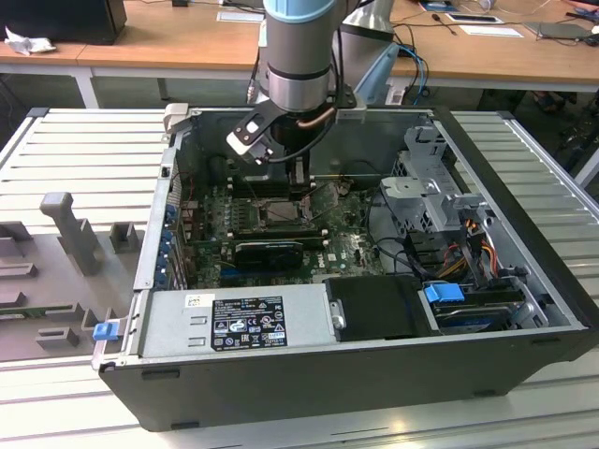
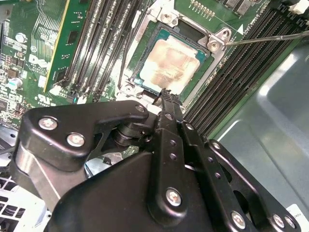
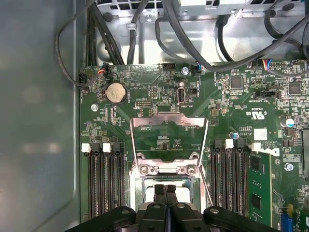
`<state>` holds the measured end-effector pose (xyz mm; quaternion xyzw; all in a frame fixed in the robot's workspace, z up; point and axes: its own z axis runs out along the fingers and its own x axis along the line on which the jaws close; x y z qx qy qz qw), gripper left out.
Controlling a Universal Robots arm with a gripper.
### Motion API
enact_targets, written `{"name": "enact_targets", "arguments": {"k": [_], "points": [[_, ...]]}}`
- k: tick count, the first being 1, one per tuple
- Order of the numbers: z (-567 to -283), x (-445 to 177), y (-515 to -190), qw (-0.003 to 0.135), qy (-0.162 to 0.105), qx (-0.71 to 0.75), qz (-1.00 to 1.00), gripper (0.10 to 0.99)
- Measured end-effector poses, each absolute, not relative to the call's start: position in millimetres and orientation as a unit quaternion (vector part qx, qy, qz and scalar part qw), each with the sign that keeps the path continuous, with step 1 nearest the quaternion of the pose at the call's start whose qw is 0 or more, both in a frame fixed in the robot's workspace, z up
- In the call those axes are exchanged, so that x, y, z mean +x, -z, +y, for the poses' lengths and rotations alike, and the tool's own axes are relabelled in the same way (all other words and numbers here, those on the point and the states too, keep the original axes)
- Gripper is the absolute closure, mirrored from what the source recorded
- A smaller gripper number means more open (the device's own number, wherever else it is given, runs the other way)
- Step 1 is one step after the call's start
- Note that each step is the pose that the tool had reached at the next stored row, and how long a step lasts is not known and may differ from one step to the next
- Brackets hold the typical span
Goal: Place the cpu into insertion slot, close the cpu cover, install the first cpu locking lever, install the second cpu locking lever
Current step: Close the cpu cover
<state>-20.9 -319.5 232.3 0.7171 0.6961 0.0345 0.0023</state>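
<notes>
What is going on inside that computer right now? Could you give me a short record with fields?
Place: open computer case, arm reaching in
Chip: lying in its square socket, pale face up
Cover: silvery frame, open, not over the chip
Fingers: shut together, empty, tips at one edge of the chip; contact unclear

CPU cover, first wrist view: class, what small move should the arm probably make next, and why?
Probably lift a little and shift toward the raised free edge of the cpu cover to tip it down. The cpu already lies flat in the insertion slot, the cover stands open beside the slot, and the end effector, fingers together, sits low at the cpu's edge.
</notes>
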Motion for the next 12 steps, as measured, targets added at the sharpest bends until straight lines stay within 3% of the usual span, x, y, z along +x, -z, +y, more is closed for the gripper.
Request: {"name": "enact_targets", "arguments": {"k": [12], "points": [[-319.7,-14.0,-232.3,0.0,-0.034,0.717,0.696,0.98]]}}
